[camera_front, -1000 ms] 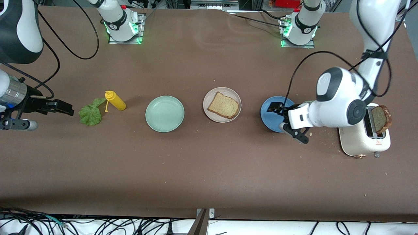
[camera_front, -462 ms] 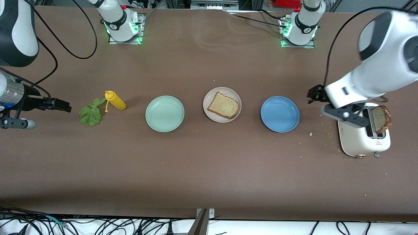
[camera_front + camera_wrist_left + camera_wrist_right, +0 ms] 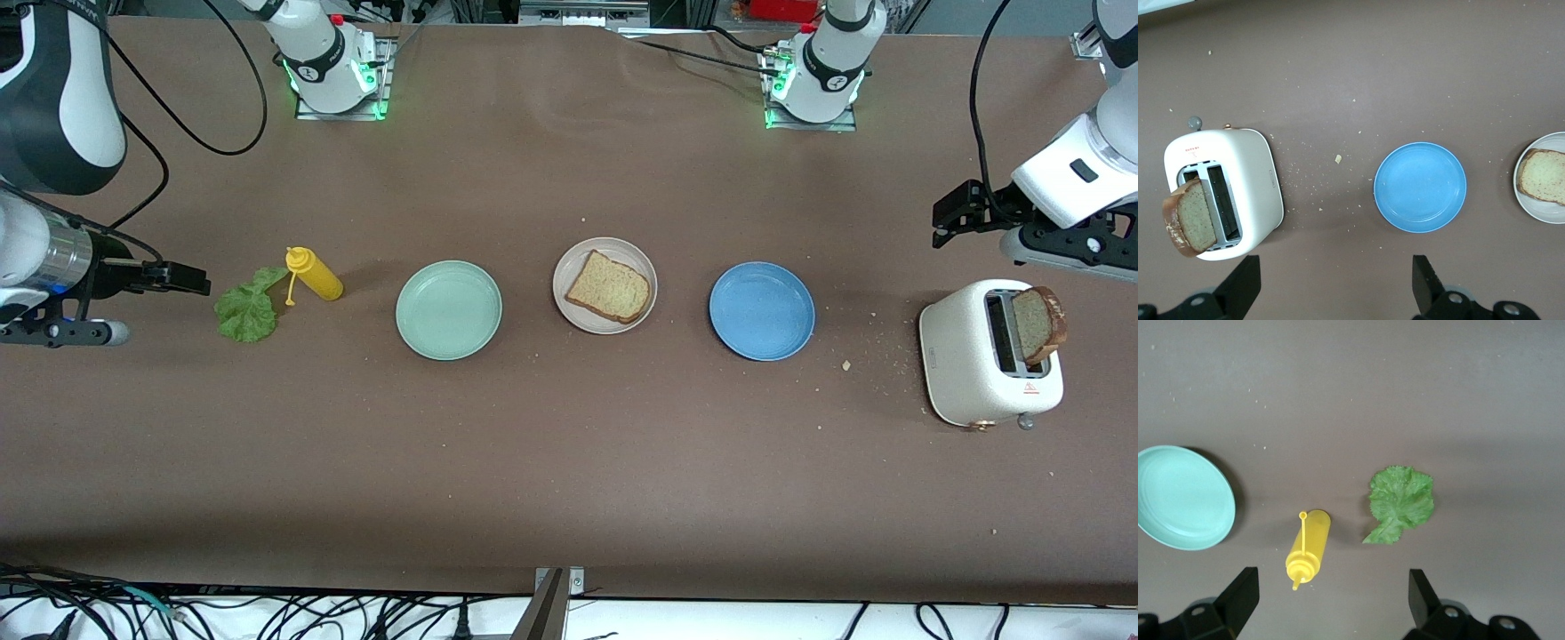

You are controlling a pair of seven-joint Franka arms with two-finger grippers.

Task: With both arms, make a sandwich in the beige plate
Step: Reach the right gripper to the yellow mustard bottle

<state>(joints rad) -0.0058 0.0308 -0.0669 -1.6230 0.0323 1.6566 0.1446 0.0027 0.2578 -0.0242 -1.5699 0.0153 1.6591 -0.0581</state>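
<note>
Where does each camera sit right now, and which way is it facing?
Front view: high across the table, facing both bases; shows both arms, the beige plate with a bread slice.
Left wrist view: looks down past the open left pincer at the toaster and blue plate.
Right wrist view: looks down past the open right pincer at the lettuce.
Left wrist and front share the toaster.

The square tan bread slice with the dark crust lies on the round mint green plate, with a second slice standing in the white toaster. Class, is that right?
Not quite. The square tan bread slice lies on the round cream-beige plate, not the round mint green plate, which holds nothing, as the front view shows. The second slice does stand in the white toaster.
</note>
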